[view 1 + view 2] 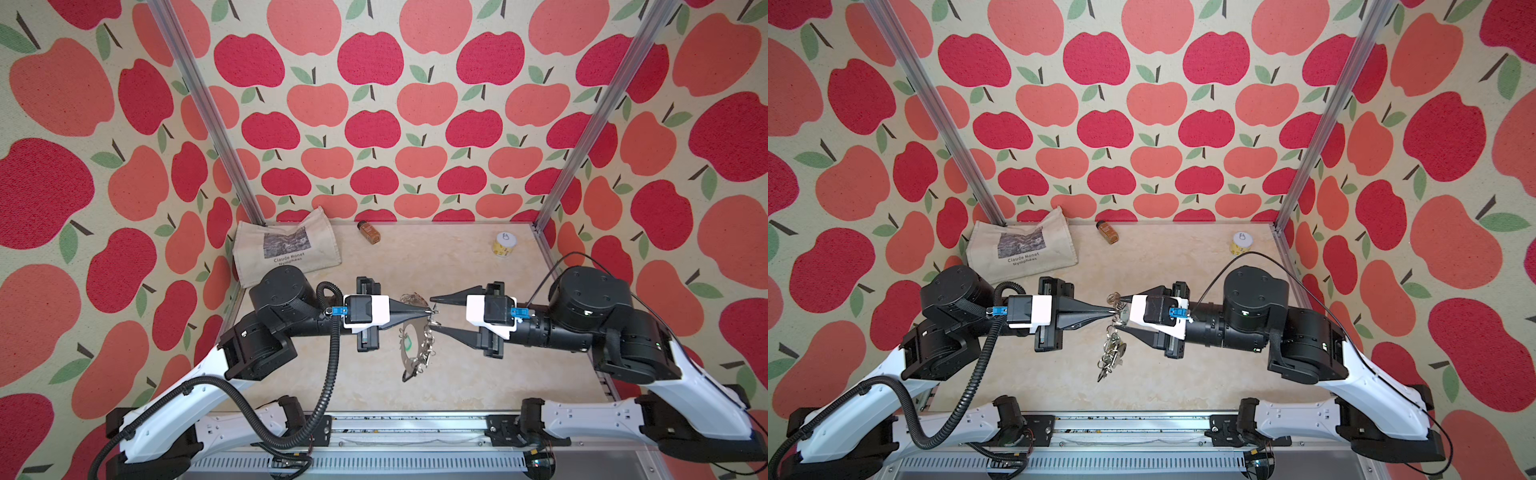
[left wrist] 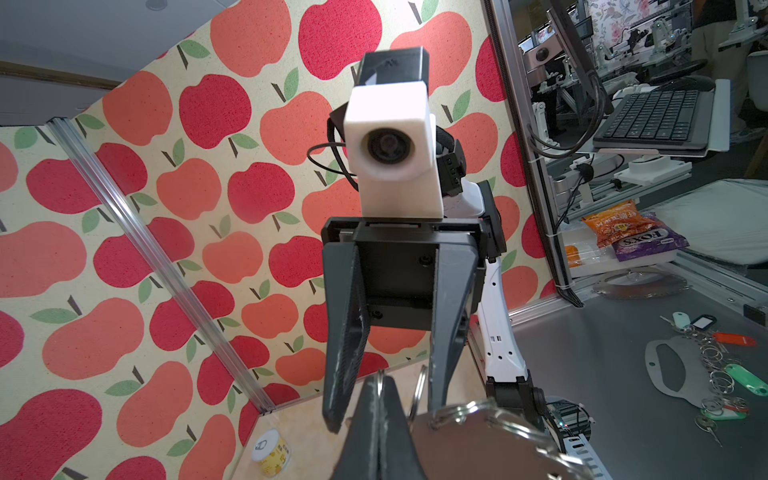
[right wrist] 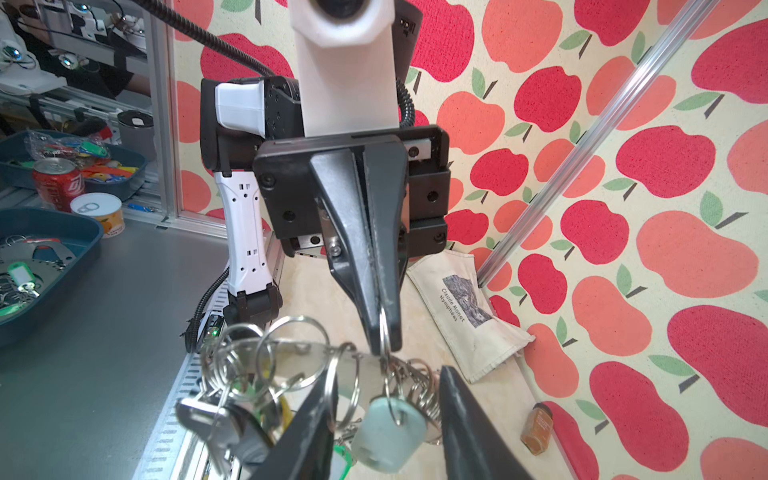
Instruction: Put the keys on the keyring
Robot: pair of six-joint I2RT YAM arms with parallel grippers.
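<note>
One pale-tagged key (image 3: 388, 436) hangs from a split ring (image 3: 385, 347) clamped by the left gripper (image 3: 384, 328). The keyring (image 2: 465, 444) dangles in mid-air. The right gripper (image 1: 433, 313) has its jaws apart around the key. Full threading looks unconfirmed.

A pale marbled worktop (image 1: 453, 270) is carrying three things along its far edge. A canvas tote bag (image 1: 286, 249) is lying flat in the far left corner. A small brown spice jar (image 1: 369, 232) is lying on its side near the middle, and a yellow-labelled can (image 1: 505, 244) is standing near the far right corner.
</note>
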